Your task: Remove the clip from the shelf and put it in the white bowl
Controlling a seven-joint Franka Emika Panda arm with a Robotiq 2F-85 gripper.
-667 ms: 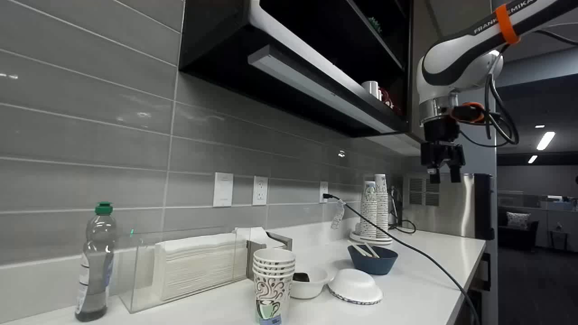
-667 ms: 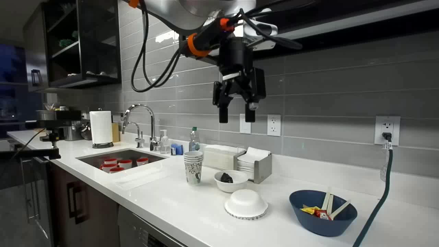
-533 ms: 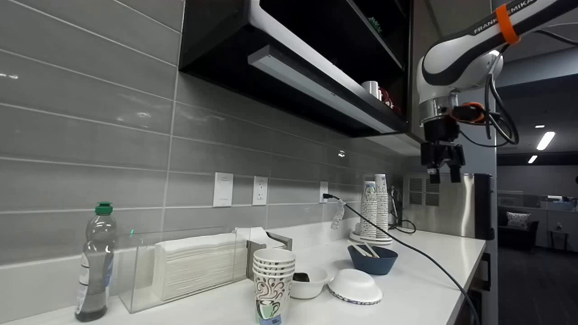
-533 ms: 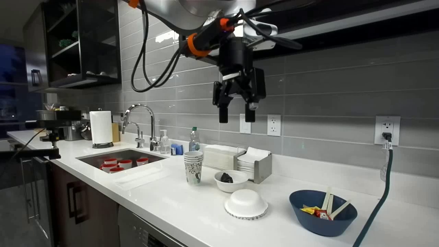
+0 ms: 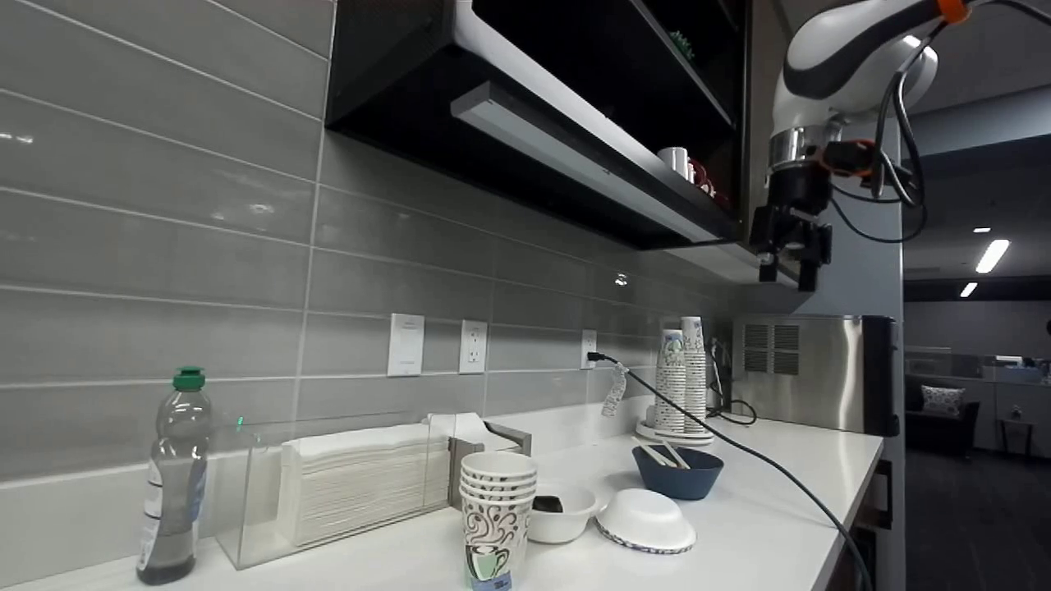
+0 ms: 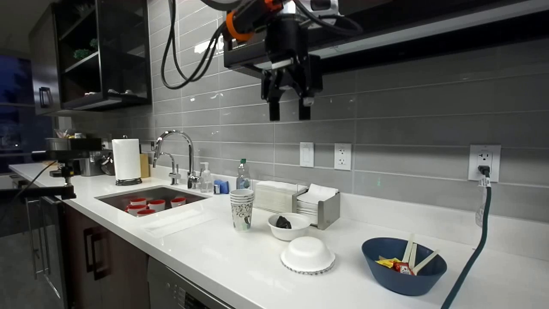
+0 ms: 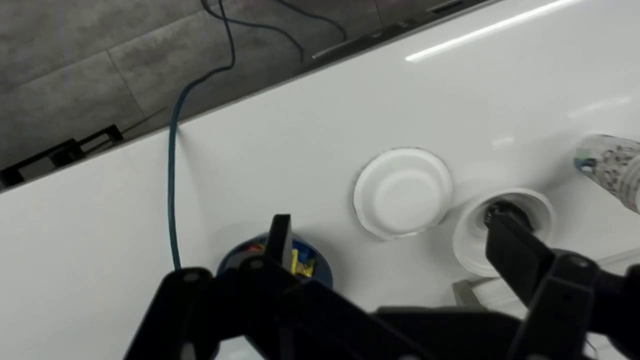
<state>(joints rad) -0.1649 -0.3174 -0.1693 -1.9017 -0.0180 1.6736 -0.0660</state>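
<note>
Black lump, not the clip to be fetched, rests inside the white bowl [image 6: 288,235]; too small and dark to make out its shape. Visible there in both exterior views and, partly covered by the tool, in the wrist view. White bowl sits upright on the desk [image 6: 214,253], just beside an upturned paper bowl [image 6: 308,255], near a stack of paper cups [image 6: 241,210]. Blue bowl [image 6: 399,281] well apart.

Tool [image 6: 289,113] hangs high over the desk, pointing down, well apart from the white bowl. Fingers [image 7: 517,255] stand wide of each other; desk shows between them, nothing held.

Shelf [image 5: 566,123] overhead on the wall, white mug [image 5: 675,160] on it.

Progress, my judgement: neither part is done, off the shelf or into the bowl. Grasp and placing are both left; next, take the tool to the shelf for the clip.
</note>
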